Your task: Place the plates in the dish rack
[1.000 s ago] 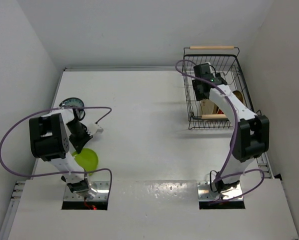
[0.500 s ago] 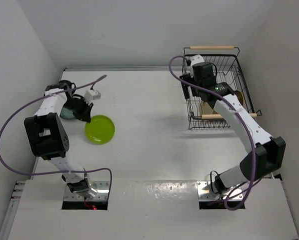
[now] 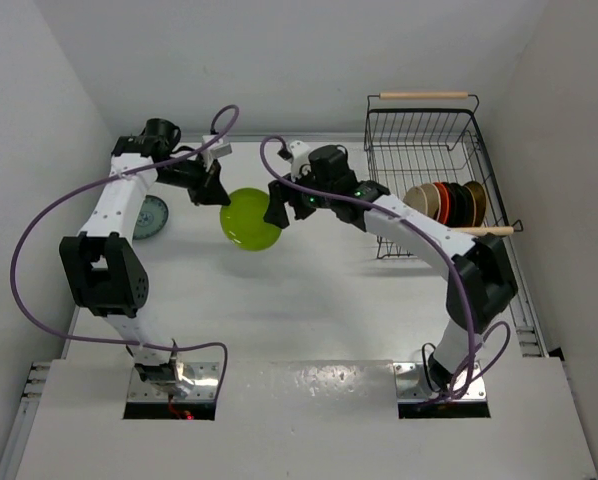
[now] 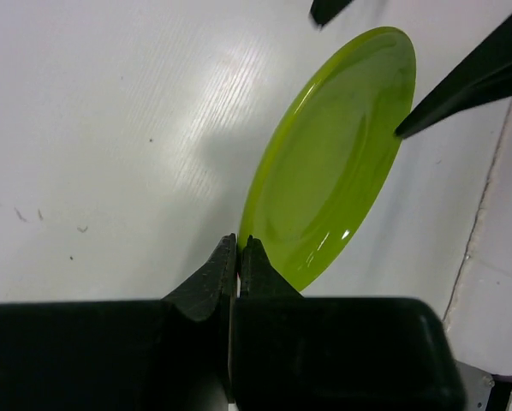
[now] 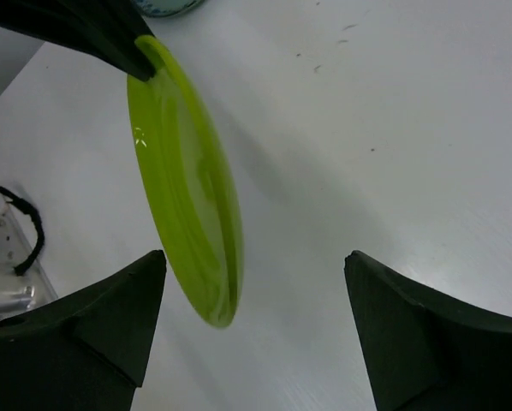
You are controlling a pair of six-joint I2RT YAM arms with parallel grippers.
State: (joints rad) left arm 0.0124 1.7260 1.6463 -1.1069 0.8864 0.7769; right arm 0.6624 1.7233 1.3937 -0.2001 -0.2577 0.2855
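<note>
The left hand (image 3: 211, 185) is clamped shut on the rim of the lime green plate (image 3: 251, 220), holding it off the white surface (image 3: 309, 300) over the far middle of it, a little toward the left side. The left wrist view shows the two black fingertips of the left hand (image 4: 239, 244) pressed together on the near edge of the lime green plate (image 4: 333, 171), which stands tilted on edge with its glossy hollow face turned to that camera and its shadow falling on the surface beside it.

The right hand (image 3: 279, 205) reaches in from the right and meets the plate at its opposite rim. Its jaws stand wide. In the right wrist view the lime green plate (image 5: 183, 171) runs edge-on into the gap of the right hand (image 5: 254, 257), nearer the finger on the left of that view than the other one. Whether either finger touches the plate I cannot tell.

The dish rack (image 3: 424, 115) sits at the far right corner of the surface, one wooden handle (image 3: 424, 96) at its far end and the other (image 3: 484, 231) at its near end. A row of plates (image 3: 449, 203) stands on edge in its near half: beige, brown, orange and black ones show.

A teal patterned plate (image 3: 152, 215) lies flat by the left edge of the surface, just beside the left arm. Purple cables (image 3: 39, 230) loop off both arms.
</note>
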